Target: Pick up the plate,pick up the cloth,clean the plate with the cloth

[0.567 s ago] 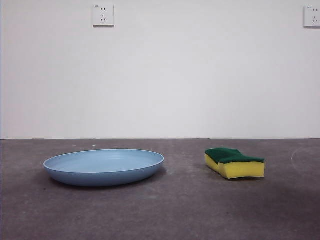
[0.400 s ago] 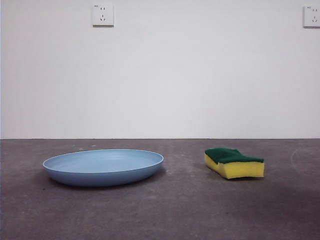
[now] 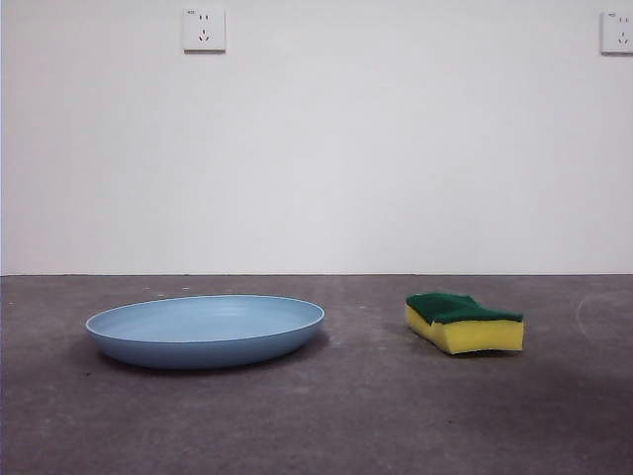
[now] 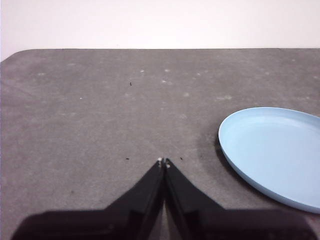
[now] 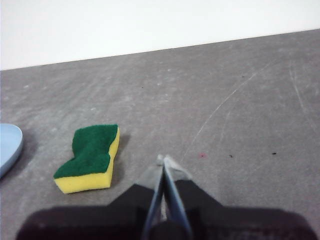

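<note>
Left tool (image 4: 163, 161): black jaws pressed together, holding nothing, above bare bench (image 4: 90, 110). Wide, shallow, round light-blue plastic plate (image 4: 272, 150) lies at the right edge of the left wrist frame, apart from the tips.

Right tool (image 5: 164, 160): jaws likewise together, empty. Small rectangular yellow foam sponge with dark green scouring top, serving as the cloth (image 5: 92, 157), lies lower left in the right wrist frame, near but untouched.

Front view: plate (image 3: 206, 330) lower left, cloth (image 3: 463, 322) right of centre, well apart; no arm visible.

Risks, judged: the low rim offers little purchase, so the plate could slide or slip out; closed jaws would push the cloth rather than grip it.
</note>
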You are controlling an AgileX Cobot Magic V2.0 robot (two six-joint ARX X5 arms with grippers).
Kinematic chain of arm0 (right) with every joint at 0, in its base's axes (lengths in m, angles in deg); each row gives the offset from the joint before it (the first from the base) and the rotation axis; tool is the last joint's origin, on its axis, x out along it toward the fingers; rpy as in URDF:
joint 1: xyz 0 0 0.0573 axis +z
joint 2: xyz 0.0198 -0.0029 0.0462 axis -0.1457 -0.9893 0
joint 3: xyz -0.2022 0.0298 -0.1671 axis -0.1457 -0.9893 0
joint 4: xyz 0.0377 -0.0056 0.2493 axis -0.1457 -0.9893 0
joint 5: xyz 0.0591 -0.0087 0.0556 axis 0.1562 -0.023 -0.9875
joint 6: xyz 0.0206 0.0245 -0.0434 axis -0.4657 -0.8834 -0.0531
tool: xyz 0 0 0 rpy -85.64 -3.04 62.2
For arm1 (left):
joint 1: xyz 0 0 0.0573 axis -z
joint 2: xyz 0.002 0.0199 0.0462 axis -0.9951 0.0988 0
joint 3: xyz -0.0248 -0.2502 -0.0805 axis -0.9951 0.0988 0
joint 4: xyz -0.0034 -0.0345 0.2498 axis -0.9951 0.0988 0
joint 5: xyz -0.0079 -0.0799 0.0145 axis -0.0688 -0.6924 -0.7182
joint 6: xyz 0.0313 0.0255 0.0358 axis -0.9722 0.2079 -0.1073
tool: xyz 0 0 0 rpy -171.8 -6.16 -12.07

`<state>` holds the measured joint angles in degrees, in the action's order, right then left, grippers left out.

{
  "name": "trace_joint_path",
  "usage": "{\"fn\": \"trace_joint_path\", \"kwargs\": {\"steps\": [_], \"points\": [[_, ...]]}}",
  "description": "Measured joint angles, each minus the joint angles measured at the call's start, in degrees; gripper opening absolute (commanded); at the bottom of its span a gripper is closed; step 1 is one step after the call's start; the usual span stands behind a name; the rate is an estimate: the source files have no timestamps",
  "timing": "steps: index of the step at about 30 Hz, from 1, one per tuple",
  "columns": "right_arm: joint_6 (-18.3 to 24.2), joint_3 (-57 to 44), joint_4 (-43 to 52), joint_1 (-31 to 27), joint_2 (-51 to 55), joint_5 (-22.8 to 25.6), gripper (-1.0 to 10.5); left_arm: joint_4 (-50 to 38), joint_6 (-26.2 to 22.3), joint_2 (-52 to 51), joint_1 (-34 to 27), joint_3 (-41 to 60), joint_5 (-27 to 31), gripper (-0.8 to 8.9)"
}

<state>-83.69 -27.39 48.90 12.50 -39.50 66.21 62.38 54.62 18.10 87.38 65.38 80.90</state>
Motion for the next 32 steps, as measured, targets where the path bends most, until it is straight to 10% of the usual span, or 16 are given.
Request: {"fn": "trace_joint_path", "kwargs": {"steps": [18, 32], "points": [[-10.3, 18.3, -4.2, 0.0, -15.6, -1.9, -0.1, 4.0, 10.9, 7.4, 0.0, -12.4, -3.0, -0.06], [-1.2, 48.3, -22.1, 0.0, -46.8, -13.4, 0.0, 11.8, 6.6, 36.8, 0.0, -36.7, -16.2, -0.04]]}}
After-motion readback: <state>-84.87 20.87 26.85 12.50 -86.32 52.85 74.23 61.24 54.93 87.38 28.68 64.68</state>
